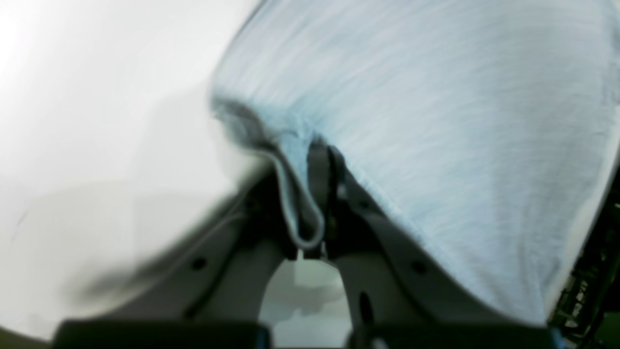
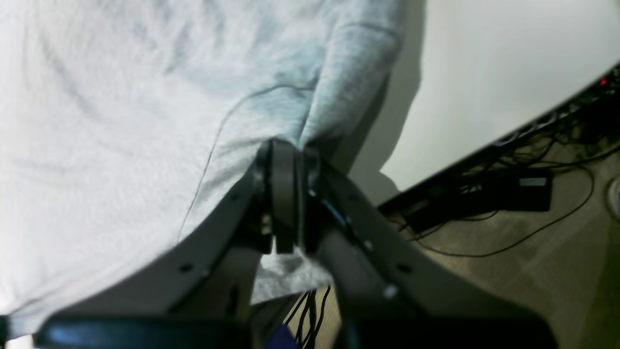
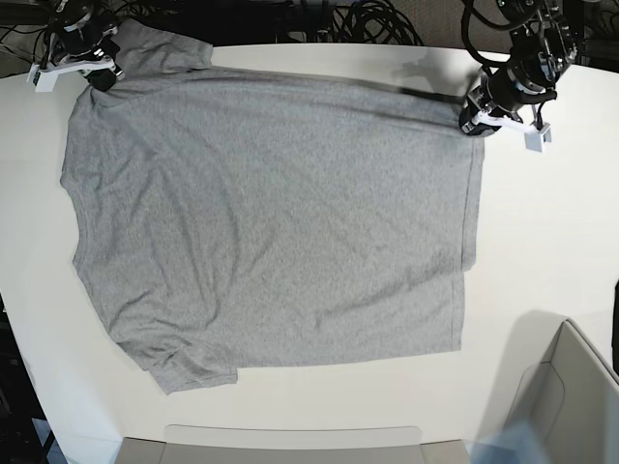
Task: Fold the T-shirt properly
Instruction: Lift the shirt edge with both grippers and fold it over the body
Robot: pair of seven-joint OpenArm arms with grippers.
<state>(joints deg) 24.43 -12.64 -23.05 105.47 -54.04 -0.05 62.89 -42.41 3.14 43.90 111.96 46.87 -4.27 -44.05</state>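
In my left wrist view, my left gripper [image 1: 319,194] is pinched shut on the hem of the T-shirt [image 1: 436,121]. A little loop of the hem hangs between my jaws. The rest of the cloth runs up and to the right from there. This picture is blurry, so I can't say much more.

In my right wrist view, my right gripper [image 2: 286,194] is shut tight on the T-shirt [image 2: 121,121] too. I hold it right by a sleeve, and the cloth spreads up and to the left. The white table [image 2: 484,72] edge and some cables [image 2: 533,194] on the floor are off to the right.

In the base view, the T-shirt [image 3: 271,213] lies spread out on the table [image 3: 542,251] with its plain grey side up. I can't see any letters. Its long way goes side to side. My right gripper [image 3: 77,53] holds the far corner by the sleeve. My left gripper [image 3: 498,111] holds the far corner at the hem end. So both of my hands are on the far long edge, and most of the cloth lies toward the near side. I think I should bring that far edge toward the near edge, both hands together.
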